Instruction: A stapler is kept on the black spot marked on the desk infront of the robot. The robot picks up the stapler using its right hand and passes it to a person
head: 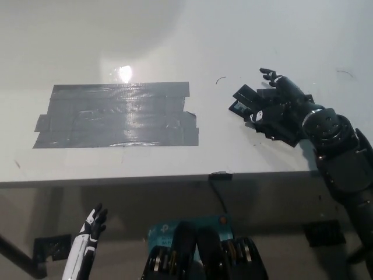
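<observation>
The black right hand [278, 99] lies over the stapler [247, 100], fingers spread apart above it and not closed on it. The stapler sits on the black spot [285, 129] at the right of the white tabletop [175, 35], its far end poking out left of the hand. A large grey tape patch [116, 114] lies well apart to the left. The white left hand [93, 224] rests below the tabletop edge, fingers apart.

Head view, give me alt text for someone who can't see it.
The robot's black right hand reaches over a black stapler lying on a black patch at the right of a white desk, fingers spread around it. A large grey tape rectangle lies to the left. The white left hand rests open below the desk edge.
</observation>
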